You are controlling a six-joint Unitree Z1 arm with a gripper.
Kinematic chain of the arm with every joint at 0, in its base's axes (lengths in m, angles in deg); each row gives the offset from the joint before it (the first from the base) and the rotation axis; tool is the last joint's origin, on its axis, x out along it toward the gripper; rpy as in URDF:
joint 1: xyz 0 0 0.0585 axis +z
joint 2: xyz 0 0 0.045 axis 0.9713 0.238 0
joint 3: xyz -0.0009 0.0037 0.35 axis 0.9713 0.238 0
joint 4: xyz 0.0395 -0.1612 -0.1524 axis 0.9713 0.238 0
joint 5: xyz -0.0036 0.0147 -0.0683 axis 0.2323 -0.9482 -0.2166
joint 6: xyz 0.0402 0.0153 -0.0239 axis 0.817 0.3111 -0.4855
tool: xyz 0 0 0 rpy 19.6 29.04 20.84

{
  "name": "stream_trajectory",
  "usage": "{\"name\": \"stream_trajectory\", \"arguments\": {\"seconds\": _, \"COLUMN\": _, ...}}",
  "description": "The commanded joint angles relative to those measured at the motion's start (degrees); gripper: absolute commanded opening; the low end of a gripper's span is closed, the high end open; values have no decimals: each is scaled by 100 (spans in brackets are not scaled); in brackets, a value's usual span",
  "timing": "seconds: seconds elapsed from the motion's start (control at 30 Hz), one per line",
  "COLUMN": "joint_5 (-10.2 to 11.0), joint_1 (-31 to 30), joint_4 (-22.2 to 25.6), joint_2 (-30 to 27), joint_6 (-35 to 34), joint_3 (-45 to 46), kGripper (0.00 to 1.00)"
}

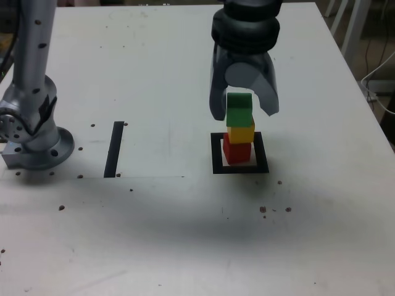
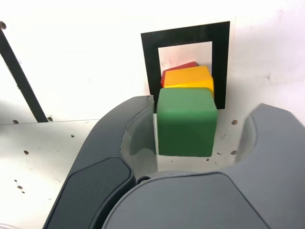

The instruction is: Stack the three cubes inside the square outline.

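**Green cube on top, jaws spread around it**

In the exterior view, the gripper (image 1: 244, 111) hung directly over the square outline (image 1: 216, 154), its jaws spread to either side of the green cube (image 1: 239, 110). Below that cube sat the yellow cube (image 1: 241, 133), then the red cube (image 1: 237, 152) on the white centre of the outline. The stack leaned a little. A black strip (image 1: 114, 149) lay well off toward the exterior view's left.

In the wrist view, the green cube (image 2: 186, 121) touched one jaw, while a clear gap separated it from the other. The yellow cube (image 2: 188, 78) and a sliver of red cube (image 2: 178, 67) showed beyond it, inside the outline (image 2: 148, 57).

The release of the last cube seemed under way. The next move probably called for a straight lift, without brushing the stack.
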Motion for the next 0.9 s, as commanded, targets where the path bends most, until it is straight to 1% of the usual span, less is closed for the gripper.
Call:
{"name": "stream_trajectory", "arguments": {"seconds": 0.0, "joint_5": 17, "joint_1": 5, "joint_4": 35, "joint_2": -186, "joint_6": 44, "joint_3": 16, "kGripper": 99}}
{"name": "stream_trajectory", "arguments": {"seconds": 0.1, "joint_5": -33, "joint_1": 5, "joint_4": 87, "joint_2": -351, "joint_6": 104, "joint_3": 18, "kGripper": 99}}
{"name": "stream_trajectory", "arguments": {"seconds": 0.3, "joint_5": -219, "joint_1": -28, "joint_4": 125, "joint_2": -594, "joint_6": 193, "joint_3": 121, "kGripper": 99}}
{"name": "stream_trajectory", "arguments": {"seconds": 0.43, "joint_5": -302, "joint_1": -39, "joint_4": 169, "joint_2": -831, "joint_6": 210, "joint_3": 357, "kGripper": 99}}
{"name": "stream_trajectory", "arguments": {"seconds": 0.5, "joint_5": -333, "joint_1": -39, "joint_4": 213, "joint_2": -1061, "joint_6": 212, "joint_3": 577, "kGripper": 99}}
{"name": "stream_trajectory", "arguments": {"seconds": 0.7, "joint_5": -342, "joint_1": -39, "joint_4": 209, "joint_2": -1789, "joint_6": 185, "joint_3": 1246, "kGripper": 99}}
{"name": "stream_trajectory", "arguments": {"seconds": 0.87, "joint_5": -260, "joint_1": -25, "joint_4": 177, "joint_2": -2345, "joint_6": 155, "joint_3": 1811, "kGripper": 99}}
